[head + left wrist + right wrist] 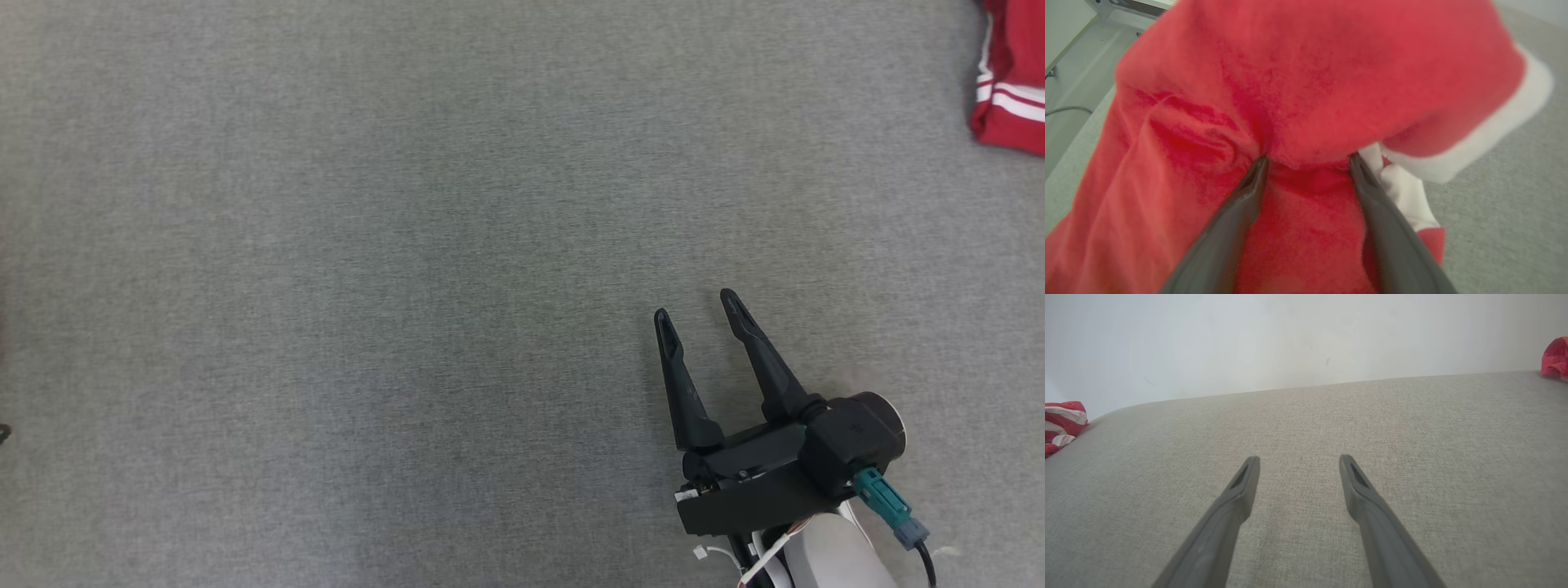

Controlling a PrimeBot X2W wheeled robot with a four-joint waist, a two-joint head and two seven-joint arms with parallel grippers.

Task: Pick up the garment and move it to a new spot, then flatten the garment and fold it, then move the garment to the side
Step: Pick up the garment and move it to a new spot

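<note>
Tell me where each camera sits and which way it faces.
Head view: on the head, looking down at the grey surface; open right gripper lower right, red striped cloth top right.
Left wrist view: on the left wrist, facing along the left gripper, its spread fingers pushed into the red garment.
Right wrist view: on the right wrist, looking low across the surface to a pale wall; own open fingers.
Shared: head and right wrist views both show the right gripper and grey surface.

Likely lab or test room. Broad grey fabric-covered work surface, bare white wall behind it, pale floor below with loose cable, seen at blurred edge.
</note>
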